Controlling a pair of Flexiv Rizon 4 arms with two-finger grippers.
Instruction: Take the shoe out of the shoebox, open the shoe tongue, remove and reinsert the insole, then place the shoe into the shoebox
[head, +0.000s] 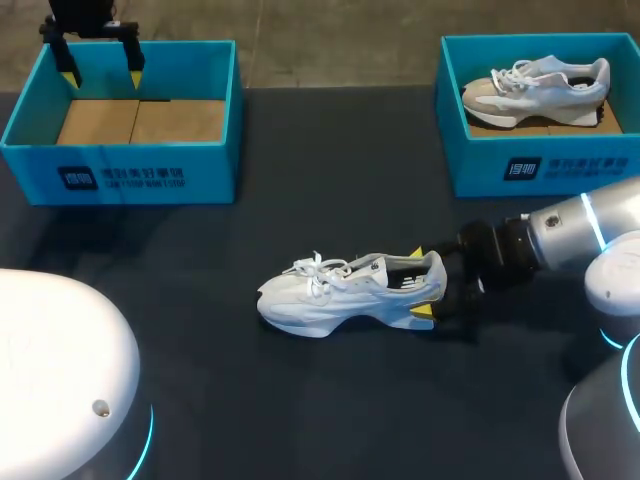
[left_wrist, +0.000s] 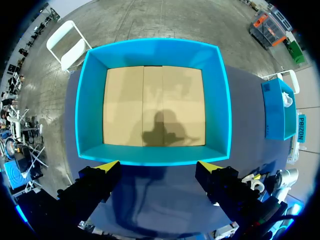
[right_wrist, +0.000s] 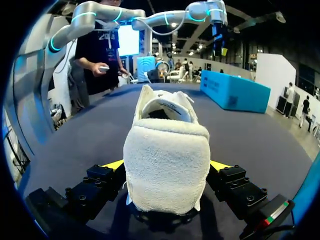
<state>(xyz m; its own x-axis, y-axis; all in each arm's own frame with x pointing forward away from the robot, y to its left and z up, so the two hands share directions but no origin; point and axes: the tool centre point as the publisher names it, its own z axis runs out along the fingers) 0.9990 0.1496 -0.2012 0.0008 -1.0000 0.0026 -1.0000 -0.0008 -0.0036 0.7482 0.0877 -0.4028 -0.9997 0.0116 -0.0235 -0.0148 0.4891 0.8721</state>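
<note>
As seen from the head camera, table (head: 330, 180): dark, bearing two boxes and a shoe.
Left shoebox (head: 150, 175): blue, at 10 o'clock, cardboard floor showing.
Right shoebox (head: 540, 165): blue, at 2 o'clock, holding a second shoe (head: 535, 90).
Shoe (head: 340, 295): white, at centre, upright on its sole, toe toward 9 o'clock.
Right gripper (head: 420, 283): at shoe's 3 o'clock, fingers open around the heel.
Left gripper (head: 101, 75): above left shoebox, fingers apart.
</note>
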